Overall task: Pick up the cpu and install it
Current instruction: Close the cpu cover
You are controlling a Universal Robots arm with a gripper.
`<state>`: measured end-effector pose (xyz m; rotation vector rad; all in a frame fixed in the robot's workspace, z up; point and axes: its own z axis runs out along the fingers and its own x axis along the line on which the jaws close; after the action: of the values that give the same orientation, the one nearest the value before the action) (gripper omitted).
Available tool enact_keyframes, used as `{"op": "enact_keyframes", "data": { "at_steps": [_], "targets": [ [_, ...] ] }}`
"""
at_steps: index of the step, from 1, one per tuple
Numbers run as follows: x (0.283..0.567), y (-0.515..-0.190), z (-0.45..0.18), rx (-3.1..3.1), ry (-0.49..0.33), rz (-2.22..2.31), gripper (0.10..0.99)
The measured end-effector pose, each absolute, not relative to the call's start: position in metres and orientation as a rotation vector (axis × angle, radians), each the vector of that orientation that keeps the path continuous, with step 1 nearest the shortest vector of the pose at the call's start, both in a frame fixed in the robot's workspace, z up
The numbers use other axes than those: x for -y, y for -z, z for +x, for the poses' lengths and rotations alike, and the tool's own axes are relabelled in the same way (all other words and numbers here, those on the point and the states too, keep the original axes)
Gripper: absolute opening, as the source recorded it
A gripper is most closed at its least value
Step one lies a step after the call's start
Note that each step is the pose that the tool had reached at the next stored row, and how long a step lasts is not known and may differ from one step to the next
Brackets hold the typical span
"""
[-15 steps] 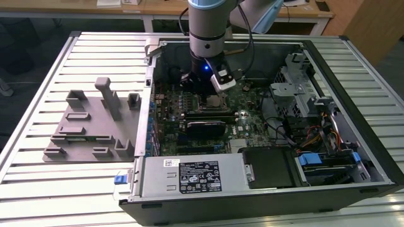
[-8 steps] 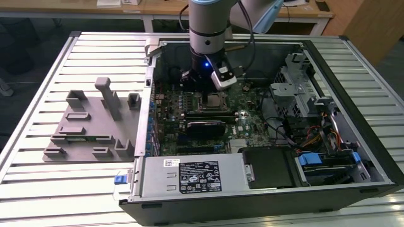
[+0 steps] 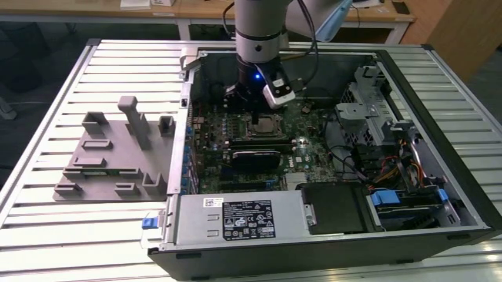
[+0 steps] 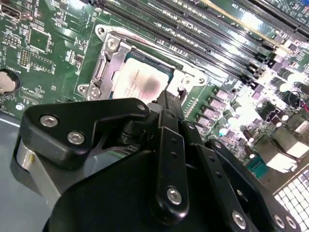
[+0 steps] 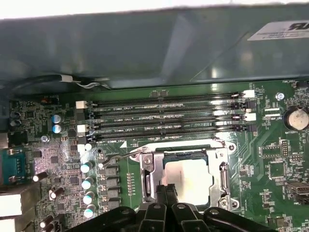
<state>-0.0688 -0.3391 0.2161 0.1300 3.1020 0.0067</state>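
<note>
Cpu (image 5: 190,181) sat in the mobo socket (image 5: 147,169), so placing looked done, w/ gripper (image 5: 165,189) just over its edge, jaws together, holding nothing.

My black pincer (image 5: 167,189) hangs inside the open black metal computer case (image 3: 314,258), just over the edge of the flat square silver-topped cpu (image 5: 192,178), which lies in the metal-framed socket (image 5: 147,166) on the green motherboard (image 5: 270,164). Long black memory slots (image 5: 164,113) run beside the socket. A grey plastic fixture block (image 3: 110,158) stands on the slatted metal table (image 3: 79,235), at the exterior view's left of the case.
</note>
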Motion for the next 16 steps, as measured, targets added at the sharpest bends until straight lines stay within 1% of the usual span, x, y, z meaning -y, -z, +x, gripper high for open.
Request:
{"op": "enact_keyframes", "data": {
  "at_steps": [10,16],
  "targets": [
    [0.339,-0.217,-0.045,-3.104,-0.006,0.13,0.106],
    [0.339,-0.23,-0.045,-3.104,-0.006,0.13,0.106]
  ]
}}
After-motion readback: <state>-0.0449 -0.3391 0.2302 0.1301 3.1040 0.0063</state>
